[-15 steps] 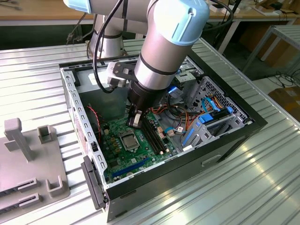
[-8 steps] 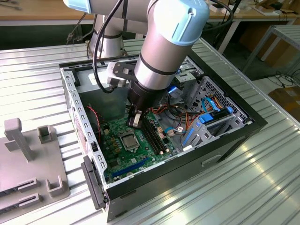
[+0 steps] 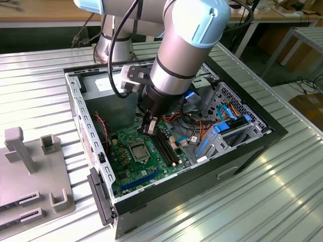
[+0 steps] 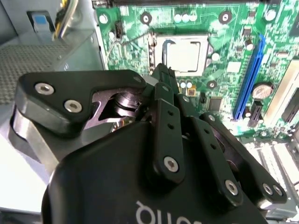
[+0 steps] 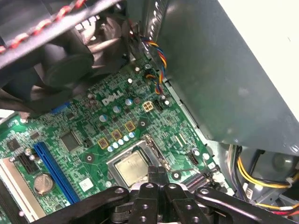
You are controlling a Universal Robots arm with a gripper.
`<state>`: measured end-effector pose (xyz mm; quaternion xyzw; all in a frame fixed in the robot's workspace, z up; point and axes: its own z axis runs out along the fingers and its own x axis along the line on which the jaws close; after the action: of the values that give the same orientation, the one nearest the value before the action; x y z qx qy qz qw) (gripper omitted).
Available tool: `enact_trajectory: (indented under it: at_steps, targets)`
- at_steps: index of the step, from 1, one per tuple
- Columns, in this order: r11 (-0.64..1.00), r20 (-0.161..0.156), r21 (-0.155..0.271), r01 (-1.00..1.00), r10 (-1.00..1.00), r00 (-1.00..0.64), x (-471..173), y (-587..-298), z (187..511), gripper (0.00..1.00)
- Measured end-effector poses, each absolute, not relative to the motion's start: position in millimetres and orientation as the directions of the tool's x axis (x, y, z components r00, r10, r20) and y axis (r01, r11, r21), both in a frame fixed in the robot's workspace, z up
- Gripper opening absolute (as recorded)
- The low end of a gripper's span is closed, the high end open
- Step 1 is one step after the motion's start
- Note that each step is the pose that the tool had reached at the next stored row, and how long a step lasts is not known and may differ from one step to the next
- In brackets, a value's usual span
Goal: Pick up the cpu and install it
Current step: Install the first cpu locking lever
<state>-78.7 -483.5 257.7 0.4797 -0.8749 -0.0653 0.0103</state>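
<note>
The cpu (image 3: pixel 139 150) is a small silver-grey square lying flat in the socket of the green board (image 3: pixel 128 174), inside the open computer case. Both wrist views show the cpu (image 4: pixel 184 53) (image 5: pixel 131 165) in its metal socket frame. My gripper (image 3: pixel 148 131) hangs just above the board, a little toward the exterior view's right of the socket, over the black memory slots. Its black fingers (image 4: pixel 162 77) are closed together with nothing between them, and their tips (image 5: pixel 156 171) hover near the socket's edge without touching the cpu.
The case walls (image 3: pixel 75 108) box in the board. A large grey metal box (image 3: pixel 108 103) sits behind the socket, and a fan (image 5: pixel 70 65) beside it. Blue drive brackets (image 3: pixel 227 128) and loose cables (image 3: pixel 189 126) crowd the exterior view's right. A grey fixture (image 3: pixel 30 166) stands outside on the ribbed table.
</note>
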Motion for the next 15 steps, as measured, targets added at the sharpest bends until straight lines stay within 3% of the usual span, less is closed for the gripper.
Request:
enact_trajectory:
  at_steps: [15]
  targets:
    - [0.531,-0.045,0.124,-0.838,-0.841,-0.539,-55.0,-477.3,257.7,0.11]
